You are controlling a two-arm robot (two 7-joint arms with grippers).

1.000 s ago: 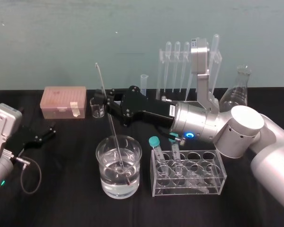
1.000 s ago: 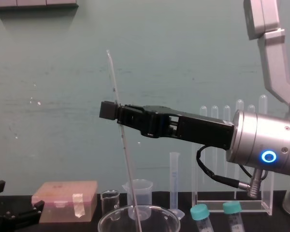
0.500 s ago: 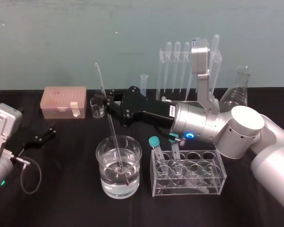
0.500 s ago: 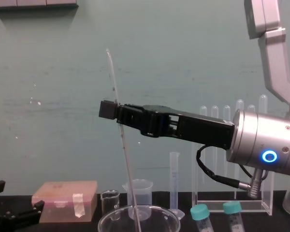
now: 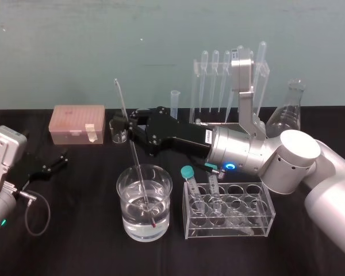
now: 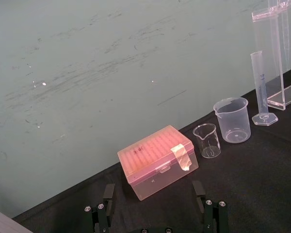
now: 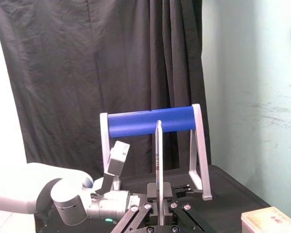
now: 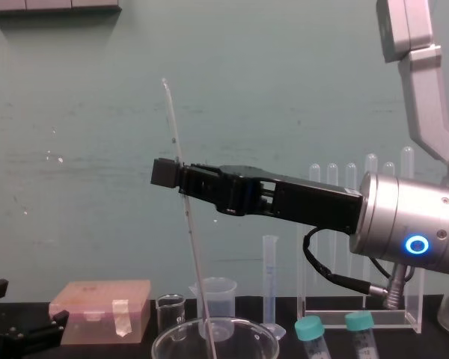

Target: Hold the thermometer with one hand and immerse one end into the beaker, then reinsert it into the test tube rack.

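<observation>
1. Because the thermometer (image 5: 134, 155) stands with its red end under the water (image 5: 135, 227) in the wide glass bowl (image 5: 121, 195), nearest the robot at the centre of the surface (image 5: 80, 241), I judge the dipping step to be under way or as good as done; the rod leans, its top tipped toward 11 o'clock.
2. At 9 o'clock from the bowl the left gripper (image 5: 53, 163) lies parked low over the surface, fingers spread and empty; at 3 o'clock, just beside the bowl, a low tube rack (image 5: 241, 230) with teal-capped tubes (image 5: 187, 171) plays no part.
3. Above and just beyond the bowl, reaching in from 3 o'clock, the right gripper (image 5: 125, 122) has its fingers clenched on the thermometer's upper part; the grasp is made.
4. Farther back at 12 o'clock, the whitish plastic beaker (image 8: 215, 293) stands well behind the rod, untouched by it; the dip shown is in the bowl, not in this beaker.
5. Farthest, at 1 o'clock, the tall test tube rack (image 6: 271, 58) carries pipettes (image 5: 215, 75); what is left, by my reading, is to lift the rod clear, carry it back there and thread it into a top-bar hole.
</observation>
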